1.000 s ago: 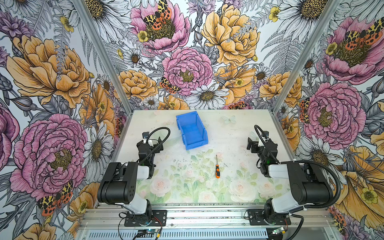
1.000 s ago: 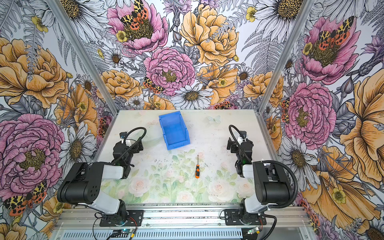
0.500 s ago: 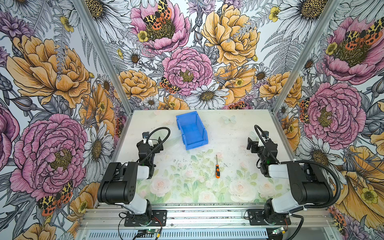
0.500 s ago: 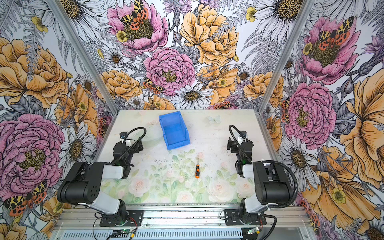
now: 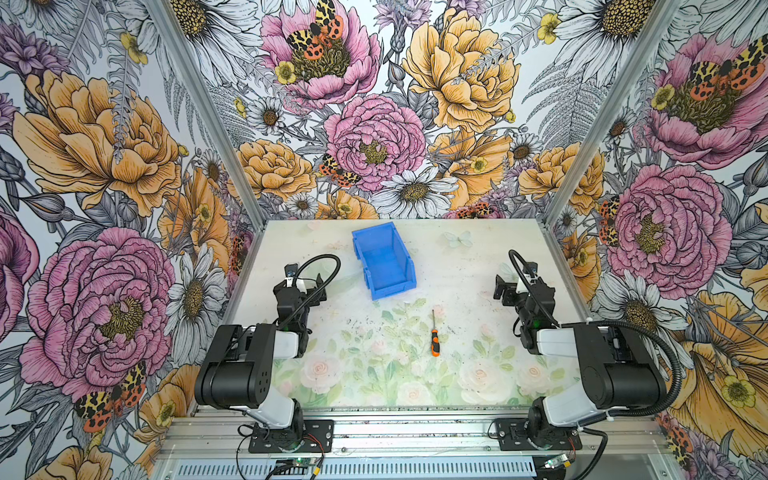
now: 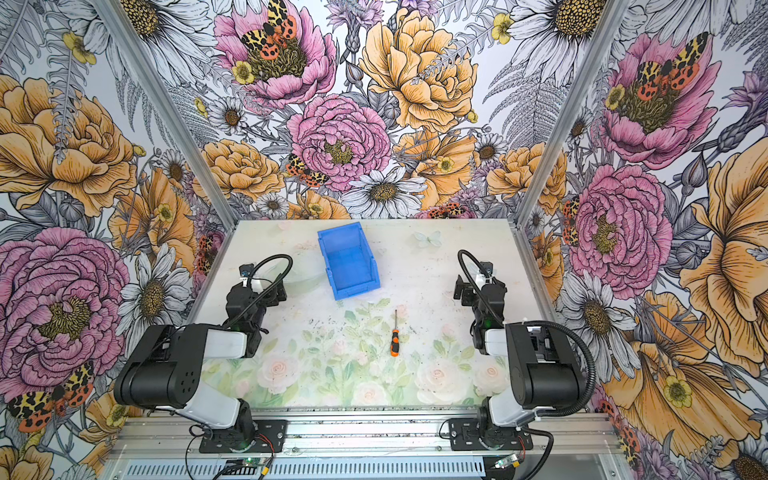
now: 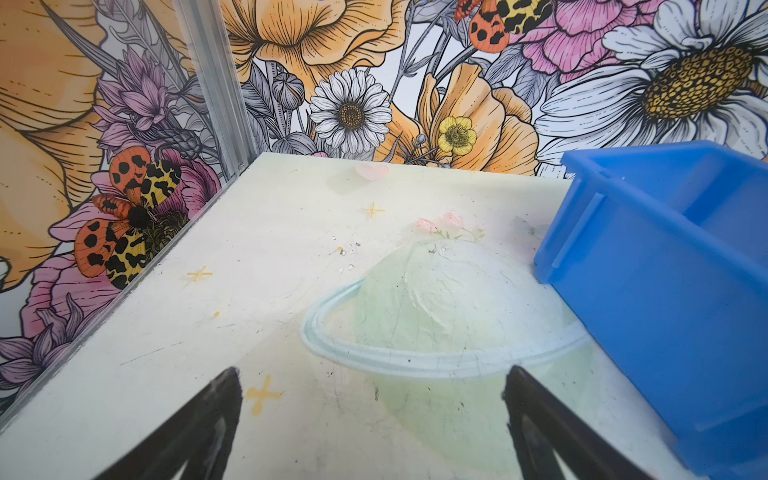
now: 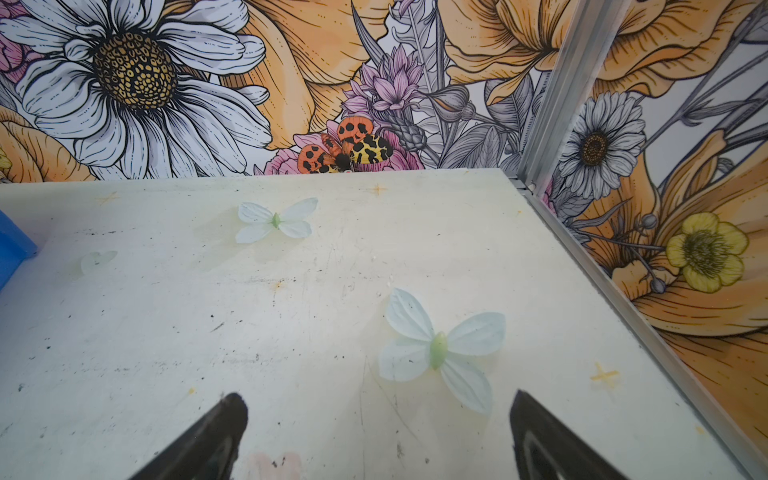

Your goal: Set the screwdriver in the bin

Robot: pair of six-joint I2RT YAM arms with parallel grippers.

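Observation:
The screwdriver (image 5: 434, 336) (image 6: 395, 339), slim with an orange-and-black handle and a thin dark shaft, lies flat on the table in both top views, shaft pointing toward the bin. The bright blue bin (image 5: 383, 259) (image 6: 348, 259) stands empty behind it, left of centre, and fills one side of the left wrist view (image 7: 673, 291). My left gripper (image 5: 302, 284) (image 7: 372, 390) rests low at the table's left, open and empty, beside the bin. My right gripper (image 5: 510, 286) (image 8: 378, 415) rests at the right, open and empty. Neither wrist view shows the screwdriver.
Floral walls with metal corner posts (image 5: 257, 216) close in the table on three sides. The tabletop carries printed roses, butterflies (image 8: 438, 349) and a pale ringed planet (image 7: 436, 316). An aluminium rail (image 5: 395, 432) runs along the front edge under both arm bases.

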